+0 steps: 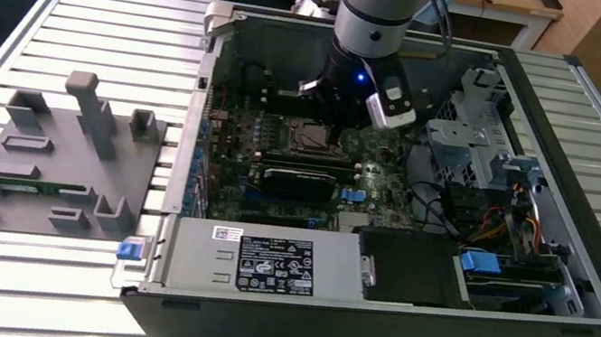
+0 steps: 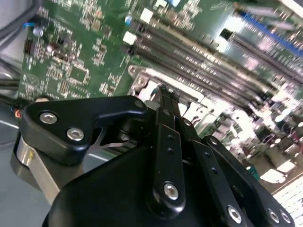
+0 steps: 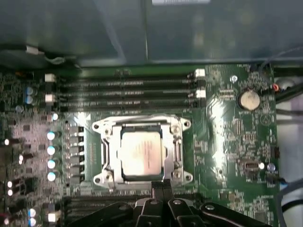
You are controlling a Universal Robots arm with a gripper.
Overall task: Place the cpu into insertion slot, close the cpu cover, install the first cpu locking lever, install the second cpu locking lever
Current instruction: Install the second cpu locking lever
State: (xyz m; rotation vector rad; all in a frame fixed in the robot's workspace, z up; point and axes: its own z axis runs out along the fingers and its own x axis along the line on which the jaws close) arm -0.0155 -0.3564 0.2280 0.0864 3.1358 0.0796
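Arm reaching straight down into open computer case [image 1: 572,296], end effector [image 3: 162,185] fingers pressed together, holding nothing, hovering just beside cpu [image 3: 141,153] seated in insertion slot [image 3: 105,156]

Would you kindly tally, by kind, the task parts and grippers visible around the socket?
Silver-grey square cpu: 1
Silvery metal cpu cover frame: 1
Black robot gripper: 1
Total: 3

Room straight above the socket [image 3: 142,153] is open; memory slots [image 3: 128,92] flank it closely, and the drive cage [image 1: 471,137] stands well off to one side.
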